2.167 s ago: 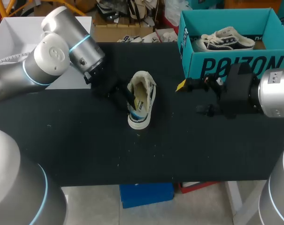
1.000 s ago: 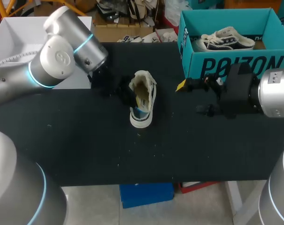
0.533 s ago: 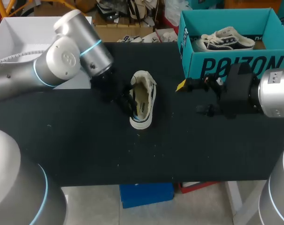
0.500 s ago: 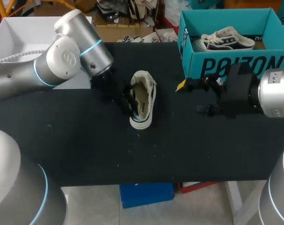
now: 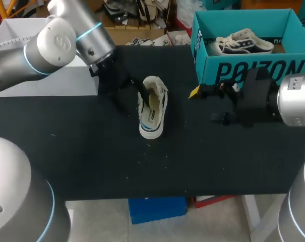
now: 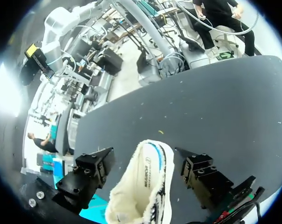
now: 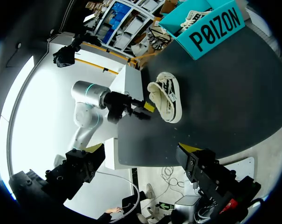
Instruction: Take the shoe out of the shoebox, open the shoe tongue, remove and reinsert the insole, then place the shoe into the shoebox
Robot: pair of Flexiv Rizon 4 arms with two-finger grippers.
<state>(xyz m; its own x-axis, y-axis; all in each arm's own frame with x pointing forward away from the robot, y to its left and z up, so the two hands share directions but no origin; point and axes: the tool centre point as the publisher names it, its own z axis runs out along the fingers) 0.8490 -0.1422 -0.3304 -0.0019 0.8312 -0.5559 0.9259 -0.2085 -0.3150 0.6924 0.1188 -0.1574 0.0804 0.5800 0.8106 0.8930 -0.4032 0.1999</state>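
A white low shoe [image 5: 152,110] with dark trim rests on the black table [image 5: 92,156], heel toward the near edge and its pale lining showing. My left gripper [image 5: 142,97] is at the shoe's toe end. In the left wrist view the shoe [image 6: 145,186] lies between the wide-apart fingers [image 6: 87,175], which stand open and clear of it on both sides. My right gripper [image 5: 200,92] hangs open in front of the teal shoebox [image 5: 253,70], a short way right of the shoe. From the right wrist, the shoe [image 7: 166,98] and shoebox [image 7: 210,25] lie far ahead of that gripper [image 7: 143,163].
A second shoe [image 5: 240,43] lies inside the shoebox at the table's far right. A white box [image 5: 36,55] stands at the far left edge, behind my left arm [image 5: 51,40].
My left gripper has gone from shut at the shoe's opening to open, and the left arm has risen a little. The shoe and the right arm kept still.
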